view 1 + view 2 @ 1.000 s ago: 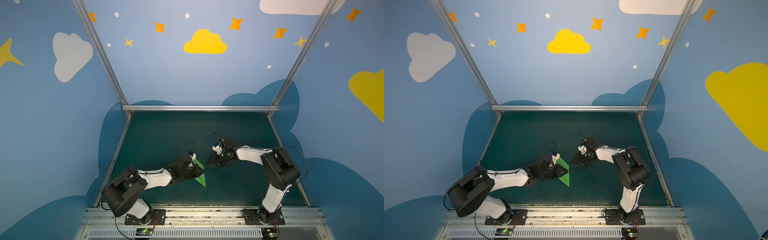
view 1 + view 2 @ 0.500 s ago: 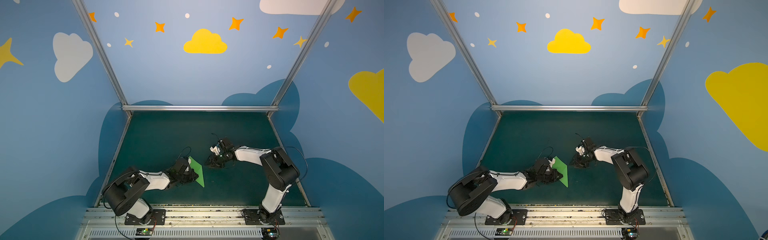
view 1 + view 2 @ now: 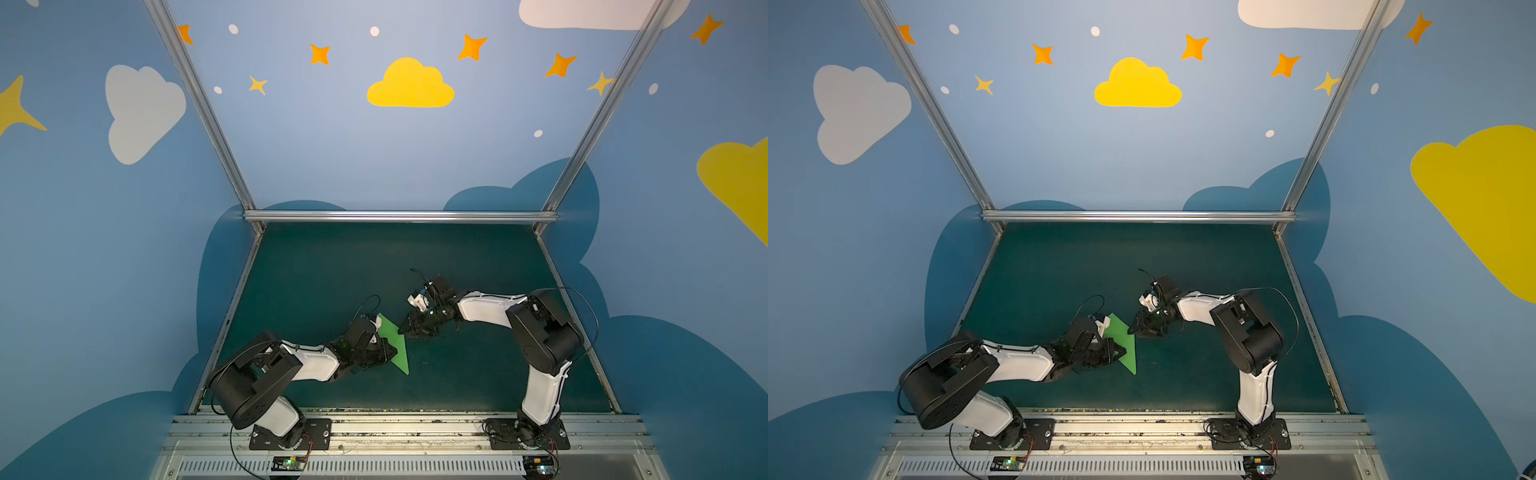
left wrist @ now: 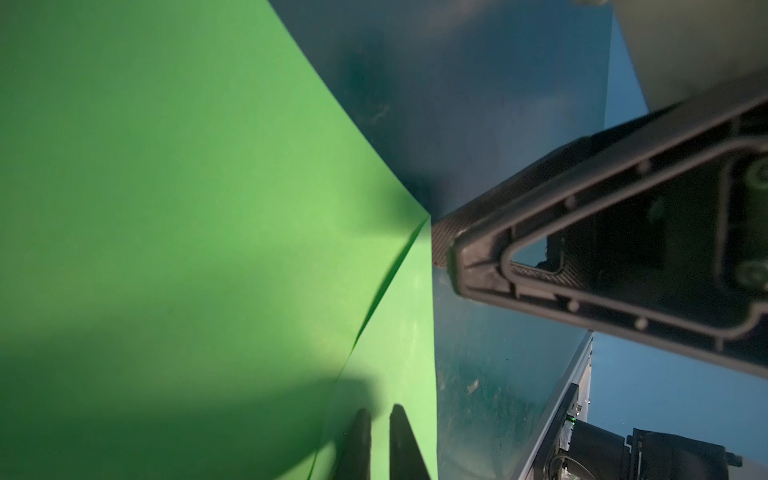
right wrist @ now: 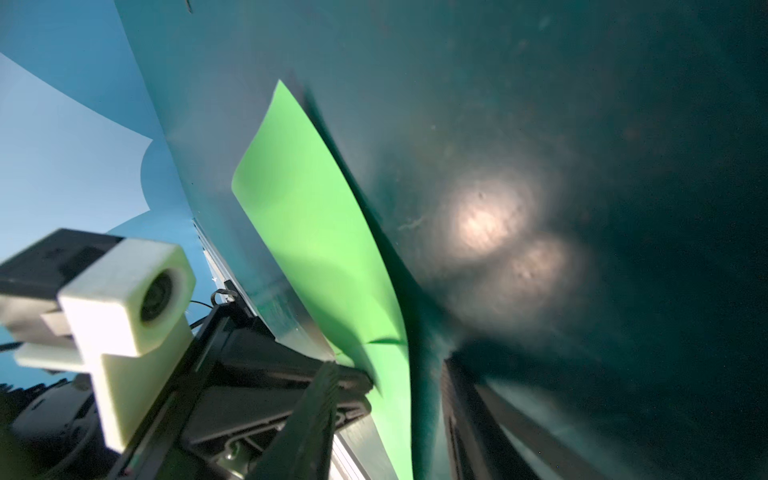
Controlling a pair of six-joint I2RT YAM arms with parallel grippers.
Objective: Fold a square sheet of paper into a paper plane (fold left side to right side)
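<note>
The fingers [image 4: 359,440] of the left gripper [image 3: 392,353] are seen squeezed nearly together, just a thin slit between the tips, and they're set down on the green sheet of paper [image 4: 187,208]. Whether any paper is actually pinched in there can't be told. The fingers [image 5: 316,415] of the right gripper [image 3: 401,331] are spread clearly apart, so nothing is clamped, and one corner strip of the sheet runs through the gap between them. In both top views the sheet [image 3: 388,326] [image 3: 1119,328] is found on the worktop [image 3: 374,266], roughly midway between its left and right edges and nearer the front edge than the back one. It isn't lying fully flat: a fold line is visible in the left wrist view, and one layer is seen bowed up off the worktop in the right wrist view. The left arm is stretched out low from its base by the front-left corner, forearm almost laid along the worktop, wrist pointed at the sheet's near side. The right arm is stood up from its base by the front-right corner, bent sharply at the elbow, forearm reached inward, gripper tipped down onto the sheet's right-hand corner.
</note>
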